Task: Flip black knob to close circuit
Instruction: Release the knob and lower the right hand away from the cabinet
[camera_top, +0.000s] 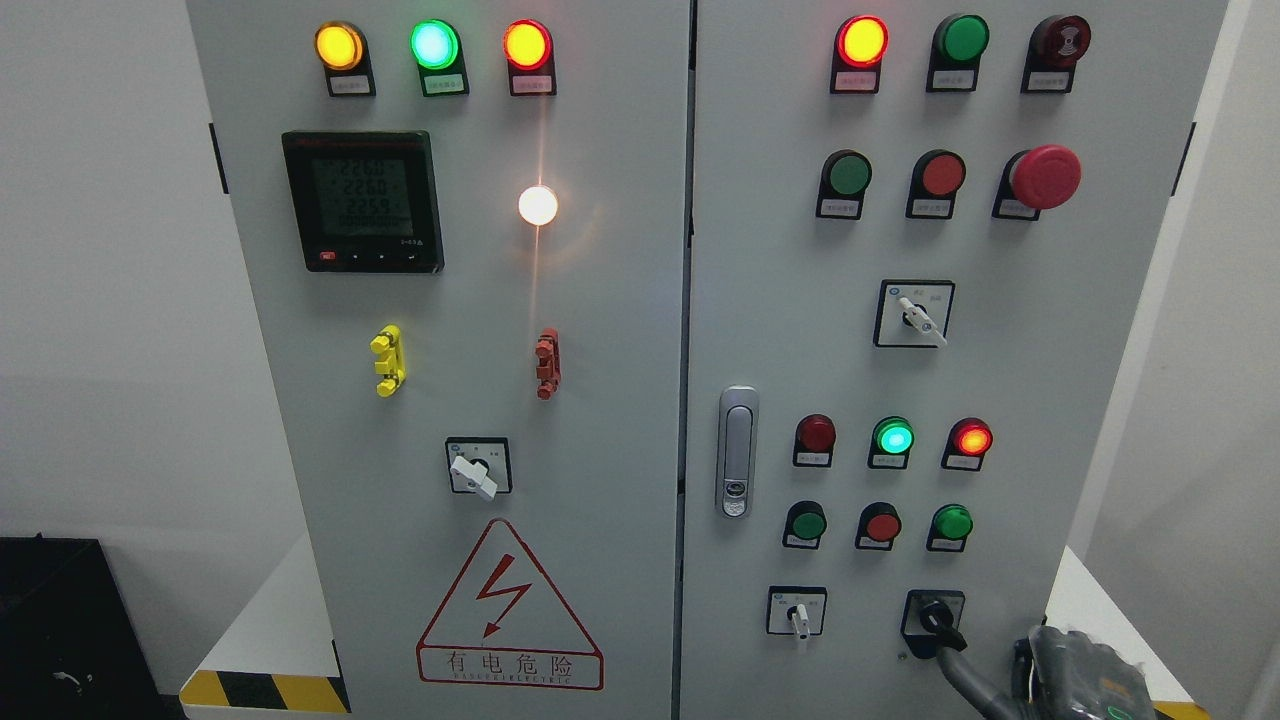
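Observation:
The black knob (935, 618) sits on a black plate at the lower right of the grey cabinet's right door (780, 300). Its handle points down and to the right. My right hand (1000, 680) comes in at the bottom right corner. A grey part of it reaches up to the lower end of the knob and looks to be touching it. Most of the hand is cut off by the picture's bottom edge. The left arm does not show.
A white selector switch (798, 615) sits left of the knob, with red and green push buttons (880, 524) above. A door latch (737, 450) is at the right door's left edge. The left door holds a meter (362, 200), lamps and another selector (475, 470).

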